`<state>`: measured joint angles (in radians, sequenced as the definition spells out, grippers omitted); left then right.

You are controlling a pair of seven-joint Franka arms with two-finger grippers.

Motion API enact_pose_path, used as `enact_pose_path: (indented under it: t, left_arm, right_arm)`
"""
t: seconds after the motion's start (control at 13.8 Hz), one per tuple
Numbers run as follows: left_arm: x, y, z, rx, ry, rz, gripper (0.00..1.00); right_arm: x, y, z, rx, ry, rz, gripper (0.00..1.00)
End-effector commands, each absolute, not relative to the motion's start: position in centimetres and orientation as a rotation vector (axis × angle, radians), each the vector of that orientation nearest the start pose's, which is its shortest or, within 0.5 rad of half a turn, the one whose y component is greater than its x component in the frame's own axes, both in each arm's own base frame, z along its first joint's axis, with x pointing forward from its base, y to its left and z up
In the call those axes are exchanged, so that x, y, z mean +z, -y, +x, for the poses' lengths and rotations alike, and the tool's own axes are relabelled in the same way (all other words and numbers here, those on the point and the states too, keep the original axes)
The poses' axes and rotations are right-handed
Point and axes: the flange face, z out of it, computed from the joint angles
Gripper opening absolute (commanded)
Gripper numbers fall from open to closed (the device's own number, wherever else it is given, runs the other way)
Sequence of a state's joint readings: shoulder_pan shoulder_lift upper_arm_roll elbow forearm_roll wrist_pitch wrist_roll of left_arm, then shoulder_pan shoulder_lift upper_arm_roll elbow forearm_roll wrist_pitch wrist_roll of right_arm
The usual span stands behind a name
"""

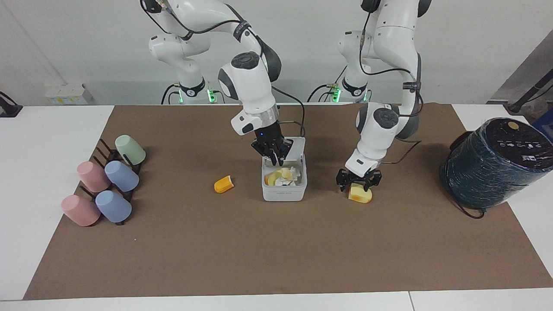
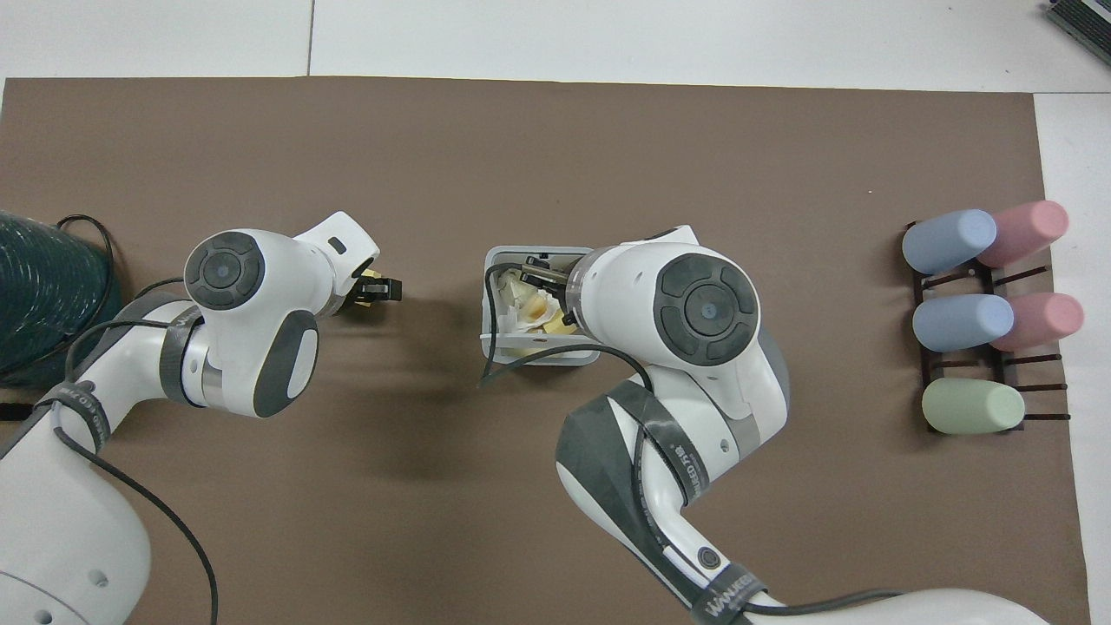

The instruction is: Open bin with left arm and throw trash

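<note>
Both arms reach down from 12 o'clock in the facing view. The right tool [image 1: 275, 161] points steeply down at centre; the left tool [image 1: 358, 183] hangs low toward 3 o'clock.

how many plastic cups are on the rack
5. All lie on the dark wire rack at the right arm's end of the table: pale green plastic cup nearest the robots, then a pink and blue pair, then another pink and blue pair. None seem hidden.
</note>
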<state>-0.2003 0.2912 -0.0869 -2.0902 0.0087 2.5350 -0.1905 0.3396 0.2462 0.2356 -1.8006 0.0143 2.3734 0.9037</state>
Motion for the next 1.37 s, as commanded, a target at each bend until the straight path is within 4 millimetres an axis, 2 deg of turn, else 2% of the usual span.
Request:
enact_pose_path:
  t: [0.0, 0.07, 0.14, 0.22, 0.29, 0.36, 0.43, 0.65, 0.94, 1.08, 1.3]
  left_arm:
    - [29.1, 16.3, 56.9, -0.237, -0.172, -3.179, 0.13]
    - [29.3, 16.4, 57.1, -0.237, -0.17, -3.179, 0.03]
    - [29.5, 16.3, 57.3, -0.24, -0.165, -3.179, 0.0]
    - [29.9, 16.4, 57.7, -0.249, -0.159, -3.181, 0.0]
    - [30.7, 16.6, 58.3, -0.254, -0.159, -3.181, 0.0]
    - [31.9, 17.0, 59.0, -0.242, -0.155, -3.181, 0.0]
    - [33.3, 17.5, 59.6, -0.22, -0.159, -3.179, 0.0]
    - [37.5, 19.5, 60.1, -0.125, -0.113, -3.176, 0.0]
    - [41.2, 27.3, 57.2, -0.086, 0.029, -3.18, 0.0]
    - [43.0, 30.6, 56.3, -0.092, 0.1, -3.192, 0.0]
    - [44.2, 34.8, 54.8, -0.136, 0.219, -3.218, 0.0]
  right_arm:
    - [45.4, -34.2, 56.7, -0.279, -0.553, -2.785, 0.61]
    - [45.2, -33.6, 57.1, -0.286, -0.549, -2.796, 0.61]
    - [44.8, -32.6, 57.7, -0.291, -0.552, -2.806, 0.63]
    - [44.0, -31.4, 58.1, -0.293, -0.524, -2.83, 0.7]
    - [43.6, -30.0, 58.7, -0.298, -0.492, -2.852, 0.8]
    - [42.7, -28.1, 59.1, -0.294, -0.47, -2.876, 0.95]
    - [42.1, -26.6, 59.4, -0.291, -0.443, -2.897, 1.0]
    - [39.7, -24.4, 59.3, -0.258, -0.451, -2.946, 1.0]
    - [34.3, -20.7, 57.6, -0.216, -0.425, -3.074, 1.0]
    - [33.0, -18.1, 57.1, -0.204, -0.448, -3.108, 1.0]
    - [31.4, -18.3, 55.5, -0.204, -0.443, -3.102, 1.0]
